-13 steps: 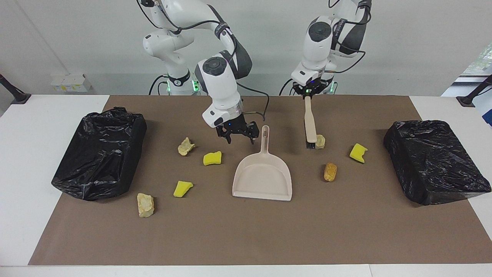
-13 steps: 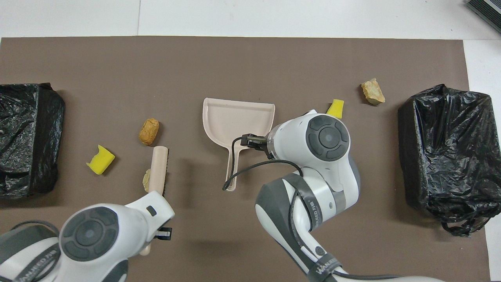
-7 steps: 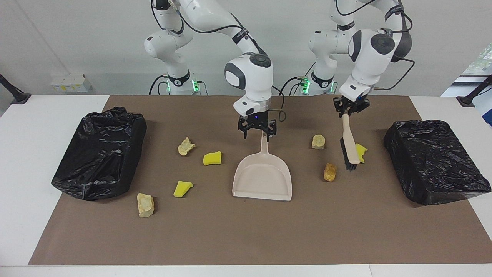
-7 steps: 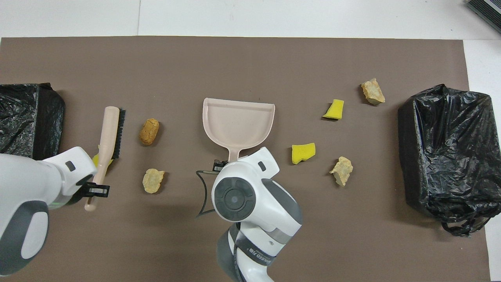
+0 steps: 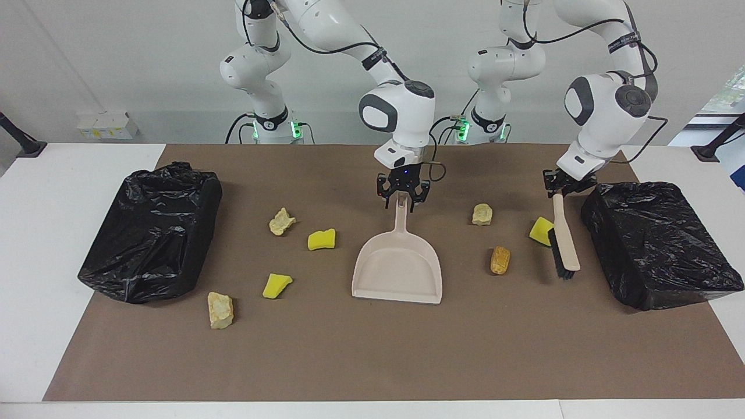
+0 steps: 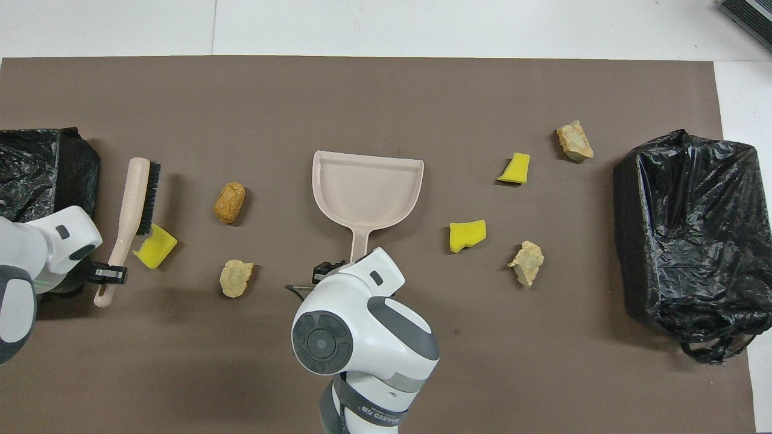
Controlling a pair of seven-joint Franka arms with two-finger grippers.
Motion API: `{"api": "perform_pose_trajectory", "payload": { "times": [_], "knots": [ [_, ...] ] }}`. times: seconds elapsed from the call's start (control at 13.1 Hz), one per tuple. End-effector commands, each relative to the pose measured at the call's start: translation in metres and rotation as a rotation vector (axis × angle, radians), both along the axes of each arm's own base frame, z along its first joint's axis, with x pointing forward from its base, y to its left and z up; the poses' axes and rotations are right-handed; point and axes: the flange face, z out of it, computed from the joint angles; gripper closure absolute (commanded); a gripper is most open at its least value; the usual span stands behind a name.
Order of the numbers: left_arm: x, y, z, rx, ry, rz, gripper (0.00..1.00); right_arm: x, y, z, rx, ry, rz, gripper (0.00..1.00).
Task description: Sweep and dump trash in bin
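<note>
1 end effector (image 6: 329, 272) hidden under its arm.

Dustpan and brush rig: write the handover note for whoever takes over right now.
Left gripper: shut on the brush handle, brush head beside a yellow sponge piece, next to the bin at the left arm's end.
Right gripper: around the end of the dustpan handle; grip not confirmed. Pan flat on the mat.
Trash: seven pieces on the mat, three toward the left arm's end, four toward the right arm's end, near the second bin.
Done: brush picked up.
Left: sweep every piece into the pan and dump it.
</note>
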Motion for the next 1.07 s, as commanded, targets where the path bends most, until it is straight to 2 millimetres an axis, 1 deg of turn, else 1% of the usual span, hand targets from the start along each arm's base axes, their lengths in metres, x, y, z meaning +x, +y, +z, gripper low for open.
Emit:
{"api": "perform_pose_trajectory", "payload": {
  "times": [0.0,0.08,0.23,0.31,0.38,0.53,0.61,0.69,0.84,0.99],
  "knots": [
    [-0.001,0.027,-0.002,0.038,0.001,-0.011,1.00,0.003,-0.003,0.005,-0.008,-0.031,0.002,0.40],
    [-0.003,0.030,-0.005,0.055,-0.004,-0.020,1.00,0.004,-0.003,0.006,-0.013,-0.040,0.009,0.49],
    [-0.005,0.037,-0.010,0.056,-0.004,-0.005,1.00,0.005,-0.002,0.008,-0.010,-0.044,0.010,0.71],
    [-0.010,0.037,-0.016,0.054,0.008,-0.004,1.00,0.005,-0.001,0.008,-0.008,-0.046,0.011,0.88],
    [-0.015,0.037,-0.020,0.054,0.017,0.005,1.00,0.008,0.000,0.011,-0.006,-0.050,0.008,1.00],
    [-0.024,0.036,-0.027,0.051,0.046,0.008,1.00,0.017,-0.003,0.020,-0.005,-0.058,0.012,1.00],
    [-0.027,0.032,-0.028,0.052,0.050,0.004,1.00,0.029,-0.017,0.030,-0.008,-0.064,0.016,1.00],
    [-0.028,0.027,-0.029,0.052,0.056,-0.002,1.00,0.036,-0.030,0.046,-0.012,-0.070,0.053,1.00],
    [-0.033,0.024,-0.032,0.050,0.095,-0.006,1.00,0.057,-0.070,0.080,-0.050,-0.060,0.126,1.00],
    [-0.039,0.018,-0.031,0.047,0.135,-0.020,1.00,0.072,-0.106,0.104,-0.101,-0.047,0.246,1.00]
  ]
}}
